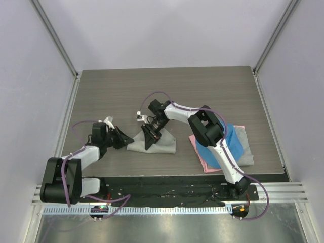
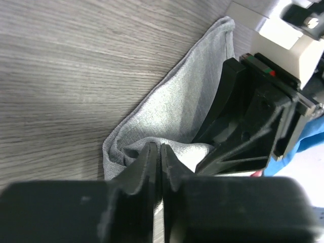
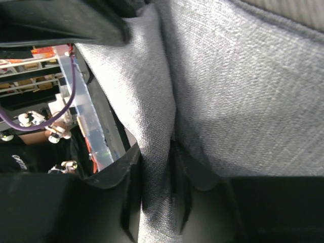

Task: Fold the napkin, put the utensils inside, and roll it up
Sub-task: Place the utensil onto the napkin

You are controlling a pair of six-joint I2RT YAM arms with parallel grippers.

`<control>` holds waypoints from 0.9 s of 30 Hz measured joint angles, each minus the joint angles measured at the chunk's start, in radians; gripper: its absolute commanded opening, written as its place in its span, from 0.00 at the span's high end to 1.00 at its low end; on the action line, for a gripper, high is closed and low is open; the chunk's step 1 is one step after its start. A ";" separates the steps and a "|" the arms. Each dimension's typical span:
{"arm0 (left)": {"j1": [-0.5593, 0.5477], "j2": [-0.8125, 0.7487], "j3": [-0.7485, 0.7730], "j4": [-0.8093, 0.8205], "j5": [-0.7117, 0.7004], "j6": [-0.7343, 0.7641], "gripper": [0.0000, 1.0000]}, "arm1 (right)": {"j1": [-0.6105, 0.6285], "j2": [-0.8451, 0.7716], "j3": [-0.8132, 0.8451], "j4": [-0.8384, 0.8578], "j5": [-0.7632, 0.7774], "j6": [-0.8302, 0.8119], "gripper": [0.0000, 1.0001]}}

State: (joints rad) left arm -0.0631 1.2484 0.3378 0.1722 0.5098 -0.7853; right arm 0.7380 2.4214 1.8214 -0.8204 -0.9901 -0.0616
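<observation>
The light grey napkin [image 1: 167,147] lies bunched and folded in the middle of the table, its right part lifted. My left gripper [image 1: 126,142] is at its left end. In the left wrist view the left gripper [image 2: 160,149] has its jaws pressed together on a fold of the napkin [image 2: 172,101]. My right gripper [image 1: 150,135] comes down onto the napkin's middle from behind. The right wrist view shows the right gripper [image 3: 157,167] partly open around a ridge of the napkin [image 3: 243,91]. The utensils are out of view.
A blue cloth [image 1: 230,142] lies on a pink cloth [image 1: 202,158] at the right, partly under the right arm, with another grey cloth [image 1: 246,149] beside them. The right gripper's black body [image 2: 248,121] stands close to the left fingertips. Metal frame posts border the table.
</observation>
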 measured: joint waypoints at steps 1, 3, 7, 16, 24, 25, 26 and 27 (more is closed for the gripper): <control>0.000 0.010 0.000 0.005 0.002 0.000 1.00 | 0.000 0.000 0.000 0.000 -0.001 0.009 0.61; 0.000 0.029 0.001 0.011 0.005 0.000 1.00 | -0.001 -0.004 0.000 0.001 0.000 0.025 0.53; 0.000 0.061 0.019 0.005 0.005 0.003 1.00 | 0.002 -0.043 -0.003 0.014 0.064 0.049 0.43; 0.000 0.125 0.073 -0.023 0.003 0.011 1.00 | 0.003 -0.399 -0.265 0.312 0.368 0.034 0.24; 0.000 0.170 0.109 -0.056 0.002 0.011 1.00 | 0.211 -0.610 -0.542 0.594 0.755 -0.155 0.21; 0.000 0.172 0.111 -0.059 0.000 0.011 1.00 | 0.243 -0.610 -0.563 0.613 0.805 -0.184 0.21; 0.000 0.175 0.113 -0.060 0.000 0.011 1.00 | 0.272 -0.607 -0.581 0.624 0.840 -0.208 0.21; 0.000 0.177 0.115 -0.062 0.000 0.011 1.00 | 0.300 -0.606 -0.595 0.630 0.871 -0.231 0.21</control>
State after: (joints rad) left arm -0.0631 1.4250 0.4530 0.1101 0.5098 -0.7738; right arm 1.0382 1.8153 1.2263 -0.1905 -0.1188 -0.2928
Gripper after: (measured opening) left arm 0.018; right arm 0.789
